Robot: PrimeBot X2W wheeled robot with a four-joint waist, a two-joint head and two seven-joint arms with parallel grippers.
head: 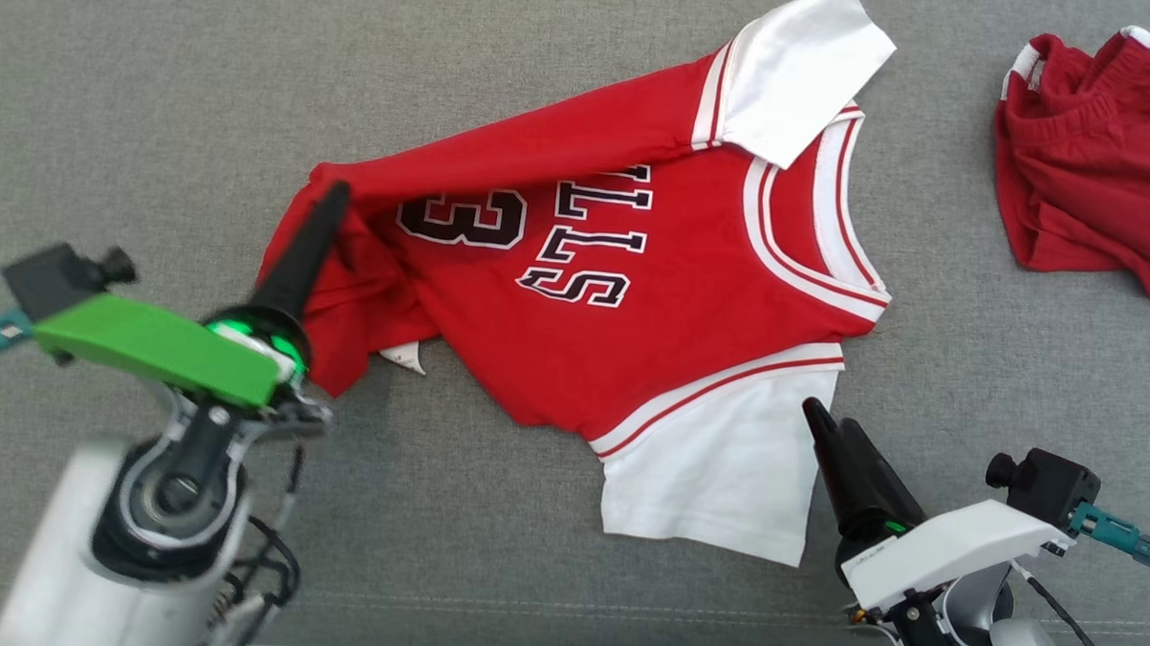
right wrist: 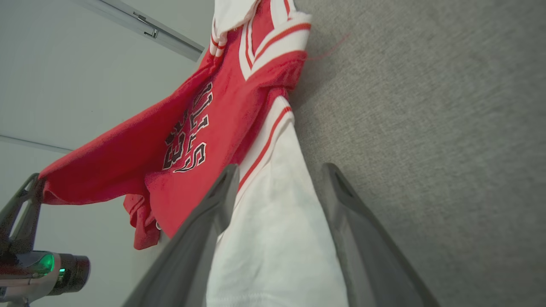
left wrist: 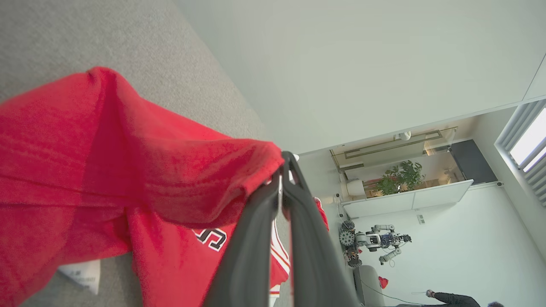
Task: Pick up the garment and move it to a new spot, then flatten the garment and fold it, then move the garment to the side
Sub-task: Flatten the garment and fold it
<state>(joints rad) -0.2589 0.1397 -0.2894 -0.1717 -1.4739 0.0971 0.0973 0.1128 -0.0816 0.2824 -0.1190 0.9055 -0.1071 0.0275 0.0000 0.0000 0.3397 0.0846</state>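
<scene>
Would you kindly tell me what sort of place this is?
Probably a robotics lab or office: another robot stands in the background, a potted plant sits by a white cabinet, and the jersey lies on a grey fabric surface.

Head cam is looking steeply down on the grey surface [head: 115, 77], the right wrist cam is skimming it close and low, the left one is looking out past it into the room, all three sharing the red jersey [head: 691, 298].

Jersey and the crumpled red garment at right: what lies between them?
Only bare grey surface between jersey and red garment, shown in the head view.
</scene>
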